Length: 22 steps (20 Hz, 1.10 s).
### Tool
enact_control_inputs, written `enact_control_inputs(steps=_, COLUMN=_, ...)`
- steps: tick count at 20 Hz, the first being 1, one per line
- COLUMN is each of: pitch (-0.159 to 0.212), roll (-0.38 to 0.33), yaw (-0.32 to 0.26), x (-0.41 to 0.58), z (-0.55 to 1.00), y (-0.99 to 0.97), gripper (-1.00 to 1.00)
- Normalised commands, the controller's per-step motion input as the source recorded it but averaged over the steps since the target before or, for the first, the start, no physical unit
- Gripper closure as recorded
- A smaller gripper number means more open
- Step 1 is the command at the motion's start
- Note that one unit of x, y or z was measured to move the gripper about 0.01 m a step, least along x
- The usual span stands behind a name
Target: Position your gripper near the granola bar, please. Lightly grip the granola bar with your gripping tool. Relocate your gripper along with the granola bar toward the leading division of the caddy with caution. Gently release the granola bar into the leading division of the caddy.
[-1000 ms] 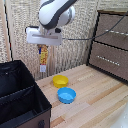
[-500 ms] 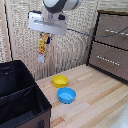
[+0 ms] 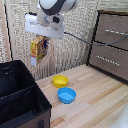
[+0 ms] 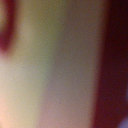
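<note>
In the exterior view my gripper (image 3: 41, 41), a white plate-shaped hand on the bulky white arm, hangs high above the table. It is shut on the granola bar (image 3: 38, 50), a yellow-orange carton with red print that hangs down from the fingers. The black caddy (image 3: 30, 102) stands at the exterior view's lower left, with a divider between its two compartments. The compartment with the brownish outer wall (image 3: 41, 121) is nearest the camera. The bar hangs to the right of the far compartment's back edge. The wrist view is filled by a blurred yellow and dark red surface, the granola bar (image 4: 55, 65).
A yellow bowl (image 3: 60, 80) and a blue bowl (image 3: 66, 95) sit on the wooden table to the exterior view's right of the caddy. A dark wooden drawer cabinet (image 3: 111, 42) stands at the back right. A wicker screen is behind the arm.
My gripper with the granola bar has moved toward the exterior view's left, from above the bowls to nearer the caddy, rising a little.
</note>
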Motion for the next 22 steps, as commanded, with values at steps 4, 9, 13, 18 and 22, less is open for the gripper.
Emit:
enact_control_inputs(steps=4, pitch=0.026, roll=0.020, yaw=-0.181, x=-0.336, z=0.28, y=0.24, gripper=1.00)
enact_control_inputs(steps=9, pitch=0.000, roll=0.000, yaw=-0.171, x=-0.296, z=0.18, y=0.48, gripper=1.00)
enact_control_inputs(steps=13, pitch=0.000, roll=0.000, yaw=-0.141, x=-0.281, z=0.04, y=0.61, gripper=1.00)
enact_control_inputs(steps=18, pitch=0.001, roll=0.000, yaw=-0.103, x=-0.398, z=0.01, y=0.64, gripper=1.00)
enact_control_inputs(steps=22, pitch=0.000, roll=0.000, yaw=-0.079, x=-0.566, z=0.01, y=0.60, gripper=1.00)
